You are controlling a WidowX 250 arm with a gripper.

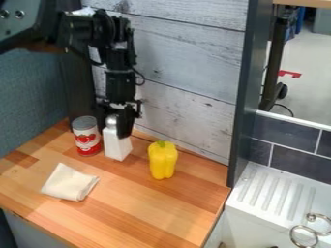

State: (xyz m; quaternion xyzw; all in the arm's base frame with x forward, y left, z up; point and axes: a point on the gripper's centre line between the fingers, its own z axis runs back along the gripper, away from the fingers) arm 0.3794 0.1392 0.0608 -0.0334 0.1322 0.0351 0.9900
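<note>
White bottle [117,147] with a silver cap [111,120]: directly under and partly behind the gripper [114,128], near the back of the bench [147,220], in the upper left of the view. Standing upright, cap end up, base down on the wood; long axis close to vertical, with flat sides widening toward the base. Partly covered at the upper right by the black gripper, pointing downward, right at the cap. Cannot tell how far open, nor whether closed on the cap or only around it. Hanging from the black arm [121,54], in from the upper left.

Just beside the bottle, to the left in the view: a can [86,137] with a red and white label, upright, metal lid up. To the right, a little apart: a yellow bell pepper [163,161], upright, green stem on top. Nearer the camera, at the left: a folded cream cloth [69,183], lying flat. Behind, a wall of pale grey boards [184,58]; at the left, a blue-grey panel [31,94]. Past a dark upright post [242,116] at the right, a white ridged drainboard [268,193] below dark tiles [294,160], with metal rings [304,236] in the lower corner.
</note>
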